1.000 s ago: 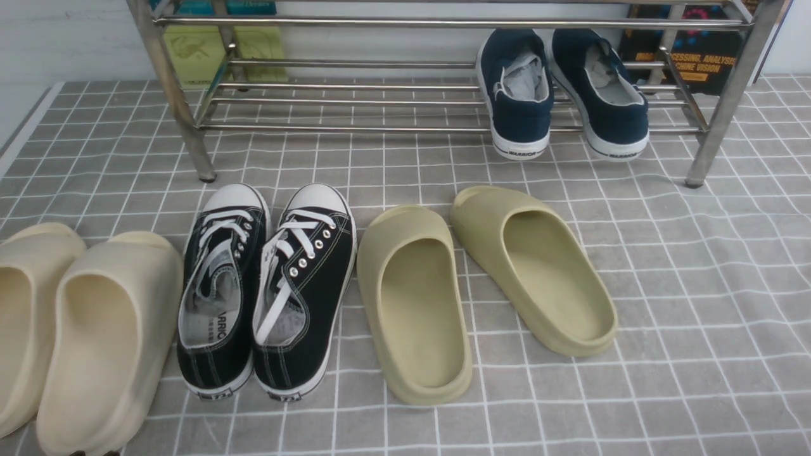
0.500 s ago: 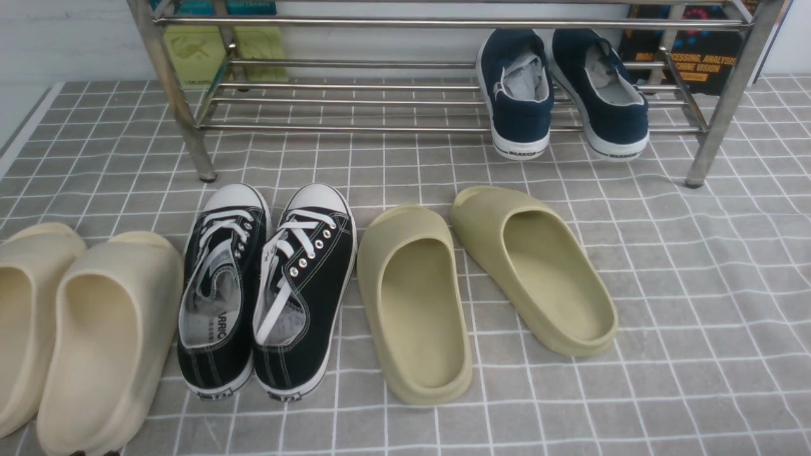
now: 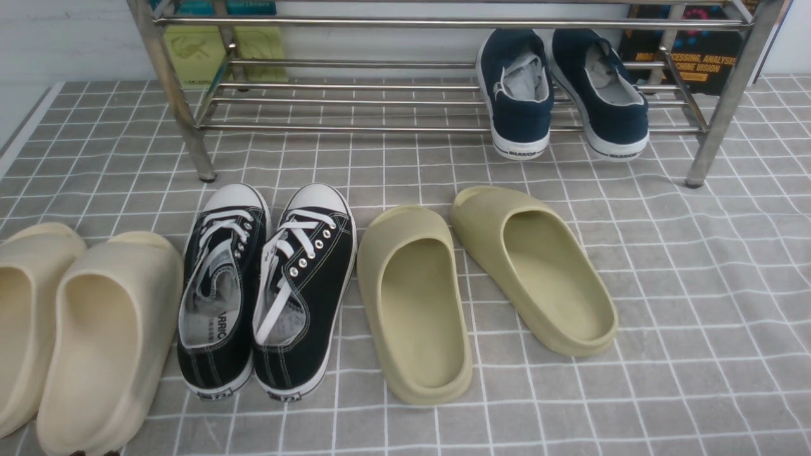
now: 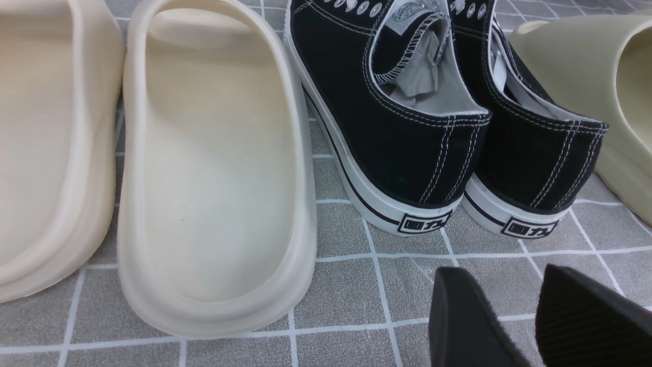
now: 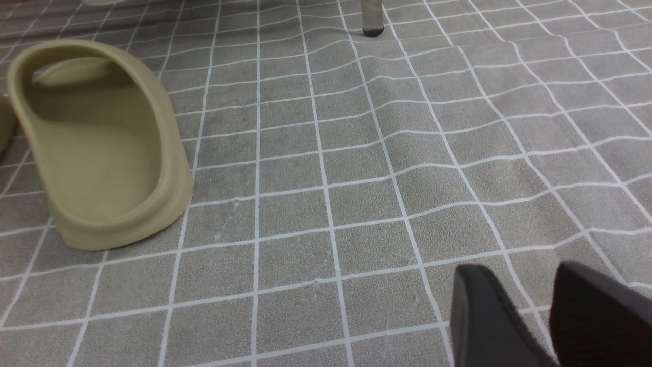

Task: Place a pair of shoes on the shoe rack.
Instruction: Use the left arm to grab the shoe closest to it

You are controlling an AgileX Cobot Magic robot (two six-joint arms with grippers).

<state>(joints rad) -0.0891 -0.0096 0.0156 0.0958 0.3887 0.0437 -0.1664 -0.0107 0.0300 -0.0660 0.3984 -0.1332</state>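
Front view: the black sneakers (image 3: 317, 278) sit side by side on the checked cloth (image 3: 697, 285), short of the rack (image 3: 355, 128), between cream slides (image 3: 108, 329) and olive slides (image 3: 418, 304). Navy shoes (image 3: 519, 107) rest on the rack's lower bars.

Left wrist view: the left gripper (image 4: 504, 272) hangs spread and empty behind the sneakers' heels.

Right wrist view: the right gripper (image 5: 519, 270) is spread and empty over the cloth.

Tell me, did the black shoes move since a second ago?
No. The black shoes have not shifted: their white toes sit just as far from the left front leg of the rack as before.
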